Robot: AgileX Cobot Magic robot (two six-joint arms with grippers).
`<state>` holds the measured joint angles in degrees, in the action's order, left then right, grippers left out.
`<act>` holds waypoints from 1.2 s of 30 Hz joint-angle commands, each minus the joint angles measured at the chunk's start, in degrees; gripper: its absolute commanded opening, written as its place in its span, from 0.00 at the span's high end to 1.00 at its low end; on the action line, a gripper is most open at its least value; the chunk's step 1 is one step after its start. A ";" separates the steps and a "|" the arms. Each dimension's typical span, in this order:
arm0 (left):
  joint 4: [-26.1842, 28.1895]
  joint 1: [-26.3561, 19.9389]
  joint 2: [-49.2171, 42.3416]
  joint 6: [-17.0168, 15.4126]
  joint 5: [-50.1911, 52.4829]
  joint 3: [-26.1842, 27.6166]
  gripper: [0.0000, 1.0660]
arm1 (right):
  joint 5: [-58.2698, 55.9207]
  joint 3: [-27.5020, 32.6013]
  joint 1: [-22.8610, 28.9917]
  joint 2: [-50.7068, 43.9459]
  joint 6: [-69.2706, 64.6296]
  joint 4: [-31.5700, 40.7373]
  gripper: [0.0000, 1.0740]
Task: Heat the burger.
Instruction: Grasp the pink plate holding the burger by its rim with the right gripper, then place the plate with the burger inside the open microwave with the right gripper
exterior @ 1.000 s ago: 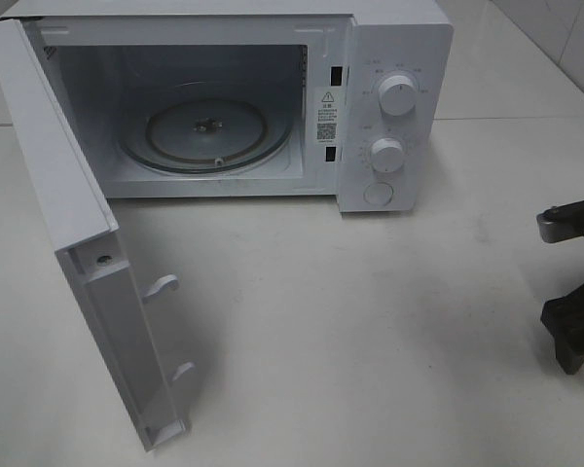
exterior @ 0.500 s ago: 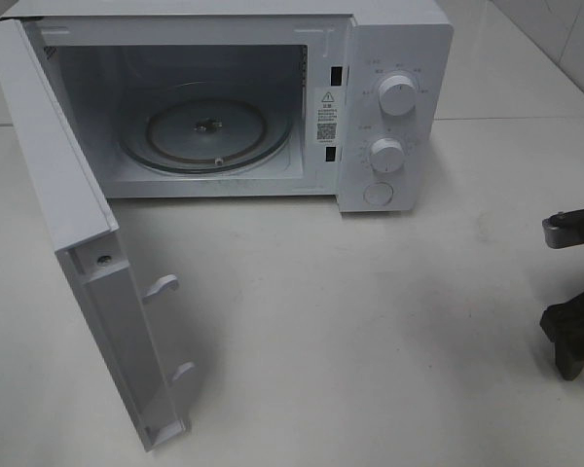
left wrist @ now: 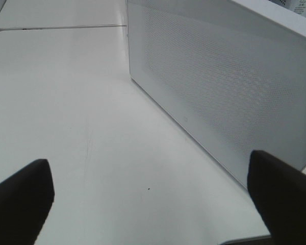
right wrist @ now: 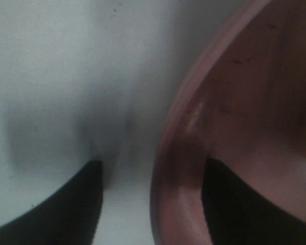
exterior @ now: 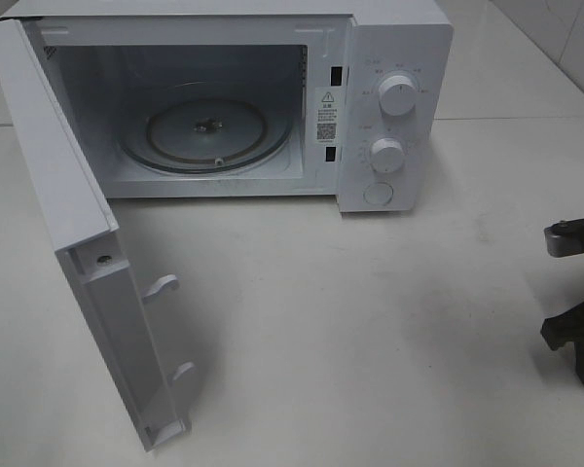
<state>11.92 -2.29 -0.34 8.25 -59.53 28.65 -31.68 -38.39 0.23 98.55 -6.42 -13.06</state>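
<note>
Burger not in view, whereabouts cannot be told, right claw (right wrist: 150,163) part-open astride glossy pink plate (right wrist: 176,132) rim, left claw (left wrist: 148,204) wide, holding nothing, near perforated panel (left wrist: 219,92), matte table (exterior: 370,341), boxy white microwave (exterior: 389,58), door (exterior: 58,195) open, cavity holding round glass turntable (exterior: 209,126)

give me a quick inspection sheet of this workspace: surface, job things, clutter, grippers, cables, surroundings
surface: white table, bare apart from a few small dark specks
job's things: burger not in view; microwave stands with its door swung wide open and its glass turntable empty; pink plate shows only in the right wrist view
clutter: nothing seen
grippers: left gripper open over bare table beside the microwave; right gripper at the table's right edge, fingers either side of the plate rim, with a gap beside the outer finger
cables: nothing seen
surroundings: white tiles behind, at the far right
</note>
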 commanded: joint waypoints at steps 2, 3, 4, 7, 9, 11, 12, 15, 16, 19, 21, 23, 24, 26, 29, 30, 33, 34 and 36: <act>0.11 -0.06 -1.32 -0.11 0.57 -0.17 0.08 | 0.06 0.57 -0.17 0.34 -2.29 -1.09 0.78; 0.11 -0.06 -1.32 -0.11 0.57 -0.17 0.08 | -0.06 0.63 -0.17 0.52 -2.52 -1.60 0.85; 0.11 -0.06 -1.32 -0.11 0.57 -0.17 0.08 | -0.11 0.80 -0.17 0.86 -2.64 -1.78 0.97; 0.11 -0.06 -1.32 -0.11 0.57 -0.17 0.08 | 0.17 0.97 -0.17 0.97 -2.58 -1.89 1.00; 0.11 -0.06 -1.32 -0.11 0.57 -0.17 0.08 | 0.17 0.97 -0.11 0.97 -2.58 -1.95 1.00; 0.11 -0.06 -1.32 -0.11 0.57 -0.17 0.08 | 0.17 0.97 -0.06 0.97 -2.58 -1.95 1.00; 0.11 -0.06 -1.32 -0.11 0.57 -0.17 0.08 | 0.17 0.97 0.52 0.92 -2.64 -1.95 1.00; 0.11 -0.06 -1.32 -0.11 0.57 -0.17 0.08 | 0.06 0.92 2.23 0.52 -3.78 -3.27 1.00; 0.11 -0.06 -1.32 -0.11 0.57 -0.17 0.08 | 0.06 0.92 2.23 0.52 -3.78 -3.27 1.00; 0.11 -0.06 -1.32 -0.11 0.57 -0.17 0.08 | -0.57 0.92 4.07 -0.11 -6.30 -5.67 1.00; 0.11 -0.06 -1.32 -0.11 0.57 -0.17 0.08 | -1.66 0.92 4.98 -0.57 -9.57 -7.96 1.00; 0.11 -0.06 -1.32 -0.11 0.57 -0.17 0.08 | -2.86 0.92 5.84 -1.32 -12.15 -10.08 1.00; 0.11 -0.06 -1.32 -0.11 0.57 -0.17 0.08 | -4.13 0.92 6.53 -2.01 -13.92 -11.97 1.00; 0.11 -0.06 -1.32 -0.11 0.57 -0.17 0.08 | -4.98 0.92 6.99 -2.29 -14.84 -12.66 1.00; 0.11 -0.06 -1.32 -0.11 0.57 -0.17 0.08 | -6.82 0.92 8.37 -2.81 -16.50 -14.04 1.00; 0.11 -0.06 -1.32 -0.11 0.57 -0.17 0.08 | -8.08 0.92 9.34 -3.15 -17.02 -14.55 1.00; 0.11 -0.06 -1.32 -0.11 0.57 -0.17 0.08 | -9.97 0.92 10.54 -3.84 -18.28 -15.47 1.00; 0.11 -0.06 -1.32 -0.11 0.57 -0.17 0.08 | -9.97 0.92 10.54 -3.84 -18.28 -15.47 1.00; 0.11 -0.06 -1.32 -0.11 0.57 -0.17 0.08 | -11.29 0.92 11.63 -4.93 -19.42 -16.39 1.00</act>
<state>11.92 -2.29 -0.34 8.25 -59.53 28.65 -39.94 -37.82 10.94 95.17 -23.95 -27.33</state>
